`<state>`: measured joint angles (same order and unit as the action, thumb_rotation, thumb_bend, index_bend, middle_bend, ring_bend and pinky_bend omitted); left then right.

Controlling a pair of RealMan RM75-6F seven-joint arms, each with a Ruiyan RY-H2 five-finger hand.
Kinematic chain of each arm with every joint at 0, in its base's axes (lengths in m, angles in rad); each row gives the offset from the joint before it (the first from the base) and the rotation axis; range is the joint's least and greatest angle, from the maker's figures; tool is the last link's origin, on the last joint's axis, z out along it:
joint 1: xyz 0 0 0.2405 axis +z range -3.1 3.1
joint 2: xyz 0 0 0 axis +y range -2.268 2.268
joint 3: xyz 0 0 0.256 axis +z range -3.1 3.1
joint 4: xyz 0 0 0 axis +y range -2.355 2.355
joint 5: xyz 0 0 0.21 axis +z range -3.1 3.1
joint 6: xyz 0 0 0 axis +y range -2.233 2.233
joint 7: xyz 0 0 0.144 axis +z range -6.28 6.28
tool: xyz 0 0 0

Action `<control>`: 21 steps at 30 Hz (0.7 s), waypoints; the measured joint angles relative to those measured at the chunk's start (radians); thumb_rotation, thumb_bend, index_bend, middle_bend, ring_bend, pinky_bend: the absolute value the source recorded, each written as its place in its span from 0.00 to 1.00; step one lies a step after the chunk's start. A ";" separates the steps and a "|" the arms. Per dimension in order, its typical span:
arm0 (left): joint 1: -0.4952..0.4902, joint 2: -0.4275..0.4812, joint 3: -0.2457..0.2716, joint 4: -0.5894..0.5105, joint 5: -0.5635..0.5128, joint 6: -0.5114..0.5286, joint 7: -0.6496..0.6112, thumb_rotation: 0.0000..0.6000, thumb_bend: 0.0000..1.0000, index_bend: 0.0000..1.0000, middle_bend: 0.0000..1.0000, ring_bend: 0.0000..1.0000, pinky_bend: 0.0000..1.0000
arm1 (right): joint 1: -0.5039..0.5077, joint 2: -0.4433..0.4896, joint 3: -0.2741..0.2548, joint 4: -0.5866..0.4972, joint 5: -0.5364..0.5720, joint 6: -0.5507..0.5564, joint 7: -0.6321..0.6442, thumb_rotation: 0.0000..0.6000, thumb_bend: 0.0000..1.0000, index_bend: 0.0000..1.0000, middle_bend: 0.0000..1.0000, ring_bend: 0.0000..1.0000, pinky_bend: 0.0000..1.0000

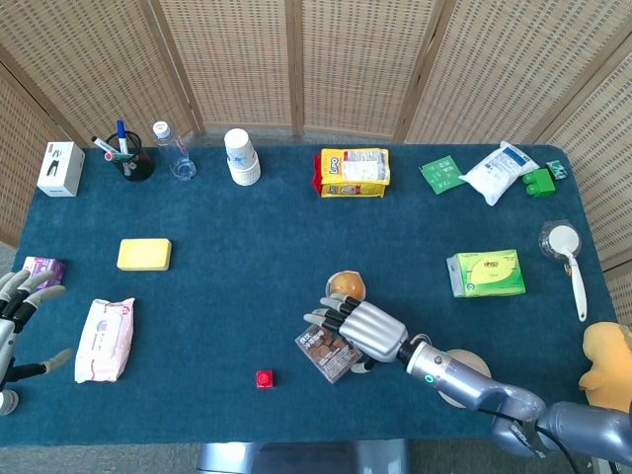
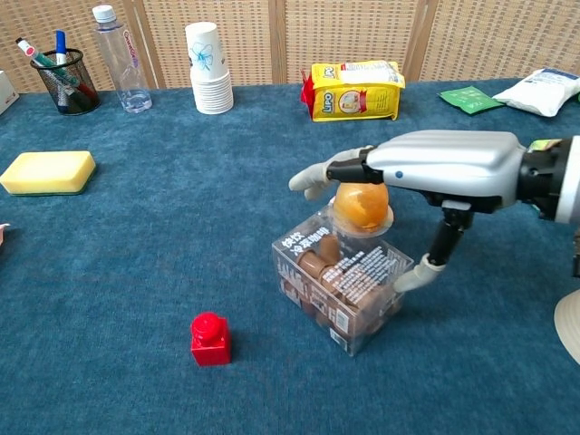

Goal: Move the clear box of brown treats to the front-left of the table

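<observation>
The clear box of brown treats (image 1: pixel 322 354) (image 2: pixel 337 286) lies on the blue table, front of centre, just before an orange ball in a small cup (image 1: pixel 345 285) (image 2: pixel 361 205). My right hand (image 1: pixel 363 331) (image 2: pixel 435 168) hovers over the box with its fingers stretched out flat towards the left. Its thumb touches the box's right end, and the fingers (image 2: pixel 313 178) stay clear above the lid. My left hand (image 1: pixel 14 318) hangs at the table's left edge with fingers spread, holding nothing.
A red block (image 1: pixel 264 378) (image 2: pixel 210 338) sits left of the box near the front edge. Further left lie a white tissue pack (image 1: pixel 105 339) and a yellow sponge (image 1: pixel 144 254) (image 2: pixel 47 171). A green packet (image 1: pixel 486 273) is at the right; cups, bottle and snack bag line the back.
</observation>
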<state>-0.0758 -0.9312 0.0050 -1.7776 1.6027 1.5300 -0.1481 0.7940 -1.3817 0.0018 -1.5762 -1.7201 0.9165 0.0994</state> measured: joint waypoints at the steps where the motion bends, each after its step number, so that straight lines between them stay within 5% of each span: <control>1: 0.001 0.000 0.000 0.003 -0.001 0.001 -0.003 1.00 0.15 0.21 0.14 0.04 0.06 | 0.004 -0.004 0.005 -0.001 0.007 -0.005 -0.003 1.00 0.00 0.01 0.17 0.07 0.14; 21: 0.023 0.009 0.003 0.014 -0.004 0.025 -0.015 1.00 0.15 0.21 0.14 0.04 0.06 | 0.070 -0.083 0.062 0.013 0.084 -0.057 -0.038 1.00 0.00 0.01 0.17 0.07 0.14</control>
<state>-0.0526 -0.9220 0.0077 -1.7635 1.5989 1.5546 -0.1636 0.8641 -1.4650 0.0639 -1.5633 -1.6360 0.8599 0.0611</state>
